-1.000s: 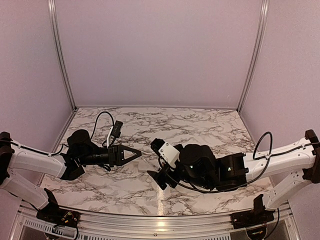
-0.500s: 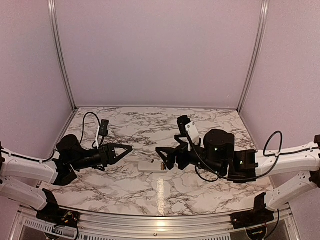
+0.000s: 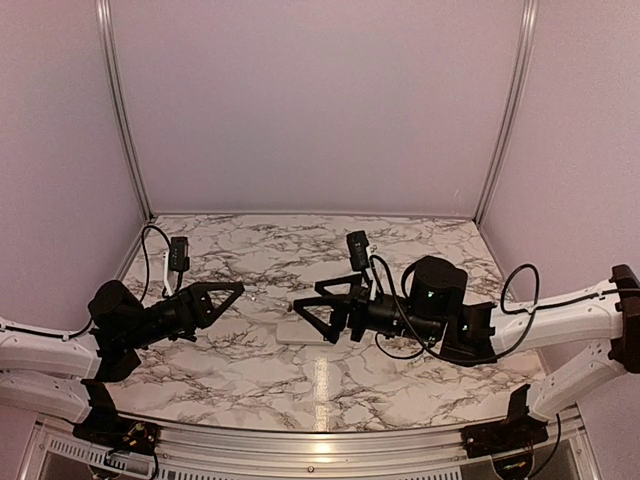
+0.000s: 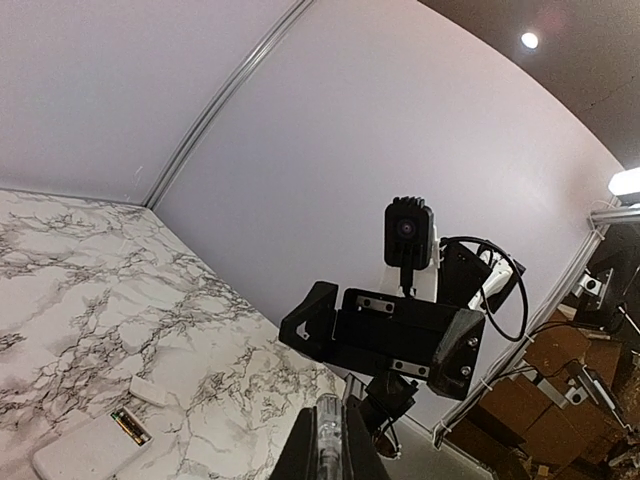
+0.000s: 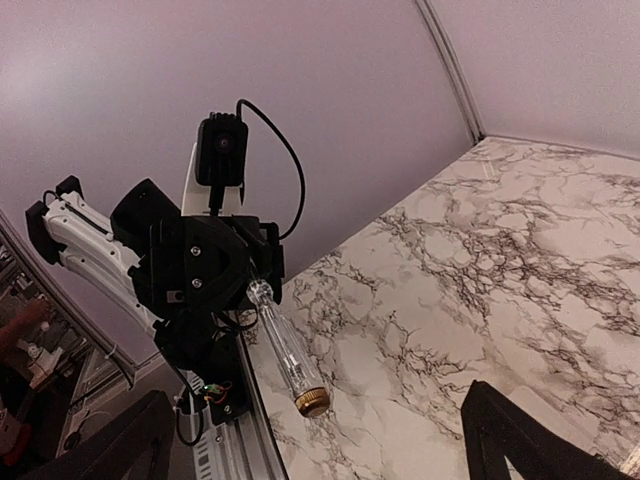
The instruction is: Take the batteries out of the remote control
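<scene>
- The marble table [image 3: 430, 245] fills the lower half of the top view.
- The right arm [image 3: 560, 315] comes in from the lower right edge and reaches toward the middle of the frame. The left arm [image 3: 40, 350] lies along the lower left.
- The right gripper [image 3: 310, 320] sits just below centre in the top view with its fingers spread wide and nothing between them. In its own wrist view the two fingers only poke in at the bottom corners.
- The left gripper [image 3: 236, 289] is left of centre in the top view, pointing right. Its fingers are clamped on a thin clear rod [image 5: 285, 350].
- The rod shows best mid-left in the right wrist view. It sticks out of the gripper and slants down to a gold cap at its free end.
- The remote control [image 3: 292, 335] is the white slab lying flat on the table, just below centre in the top view. Its right end is tucked under the right gripper's spread fingers. We can't tell from there whether they touch it. In the left wrist view it's in the bottom left corner.
- A small white flat piece [image 4: 152, 392] lies on the marble just beside the remote's end, a bit apart from it.
- The batteries [image 4: 130, 426] are still in the remote. We see a gold-and-dark strip in the open slot at that end, too small for us to count.
</scene>
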